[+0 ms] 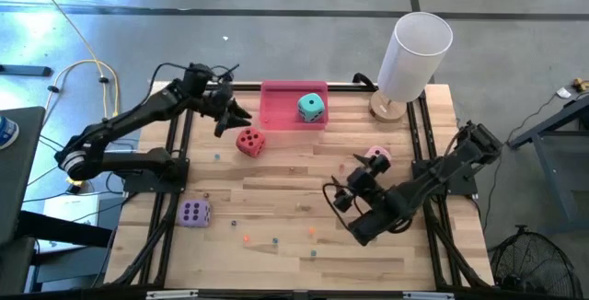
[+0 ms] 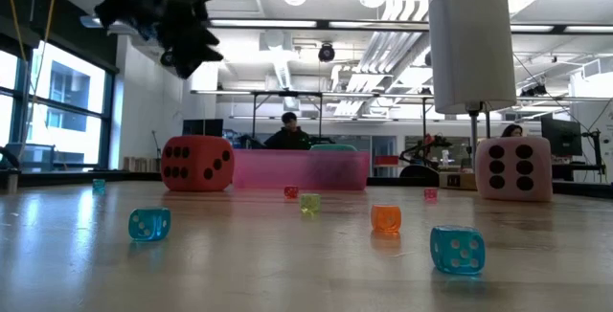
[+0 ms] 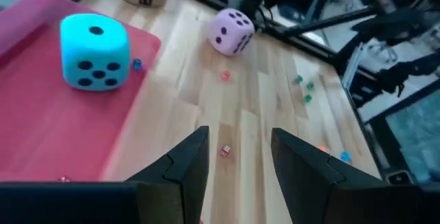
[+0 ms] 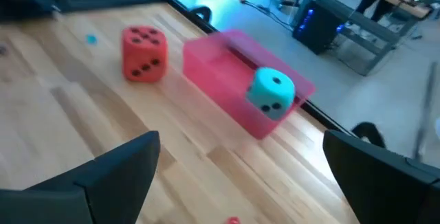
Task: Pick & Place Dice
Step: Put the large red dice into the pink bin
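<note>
The teal die point(image 1: 311, 108) sits inside the pink tray point(image 1: 278, 107) at the far edge of the wooden worktop point(image 1: 276, 199), toward the tray's right end. The red die point(image 1: 250, 141) rests on the worktop just beside the tray's near left corner, the pink die point(image 1: 376, 160) lies right of centre, and the purple die point(image 1: 194, 213) sits near the left edge, well apart from the others. Tiny coloured cubes are scattered over the near half of the worktop; the low view shows a small blue cube point(image 2: 457, 250), an orange one point(image 2: 386, 218) and another blue one point(image 2: 149, 223) among them. The left gripper point(image 1: 230, 113) hangs above the worktop between the tray's left end and the red die, its jaws partly apart with nothing between them. The right gripper point(image 1: 336, 196) hovers near the pink die, jaws spread wide and empty. A white cylindrical lamp point(image 1: 412, 56) on a round wooden base stands at the far right corner. In the low view, a person point(image 2: 288, 130) sits in the room behind the tray.
</note>
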You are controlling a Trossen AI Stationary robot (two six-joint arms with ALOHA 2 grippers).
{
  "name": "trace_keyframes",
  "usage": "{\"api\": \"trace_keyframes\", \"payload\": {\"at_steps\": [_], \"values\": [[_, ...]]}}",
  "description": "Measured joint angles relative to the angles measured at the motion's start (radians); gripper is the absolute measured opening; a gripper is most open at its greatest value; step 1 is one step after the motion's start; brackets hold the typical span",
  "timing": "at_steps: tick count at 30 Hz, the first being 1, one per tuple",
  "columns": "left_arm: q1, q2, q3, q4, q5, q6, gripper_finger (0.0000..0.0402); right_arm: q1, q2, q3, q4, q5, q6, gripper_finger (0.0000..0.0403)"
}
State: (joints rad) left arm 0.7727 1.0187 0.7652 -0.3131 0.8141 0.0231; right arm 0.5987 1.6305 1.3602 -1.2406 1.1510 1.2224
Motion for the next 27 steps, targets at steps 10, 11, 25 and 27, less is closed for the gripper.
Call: {"api": "trace_keyframes", "payload": {"at_steps": [10, 11, 25, 27], "values": [[-0.066, -0.005, -0.105, 0.156, 0.142, -0.025, 0.0151, -0.115, 0.0, -0.125, 0.042, -0.04, 0.085, 0.04], [-0.082, -0.005, -0.105, 0.171, 0.147, -0.025, 0.0151, -0.125, 0.0, -0.129, 0.063, -0.052, 0.075, 0.04], [-0.206, -0.005, -0.105, 0.358, -0.047, -0.182, 0.016, -0.161, 0.0, -0.134, 0.396, -0.172, -0.308, 0.04], [-0.207, -0.005, -0.105, 0.368, -0.071, -0.184, 0.0166, -0.163, 0.0, -0.134, 0.411, -0.19, -0.316, 0.04]]}}
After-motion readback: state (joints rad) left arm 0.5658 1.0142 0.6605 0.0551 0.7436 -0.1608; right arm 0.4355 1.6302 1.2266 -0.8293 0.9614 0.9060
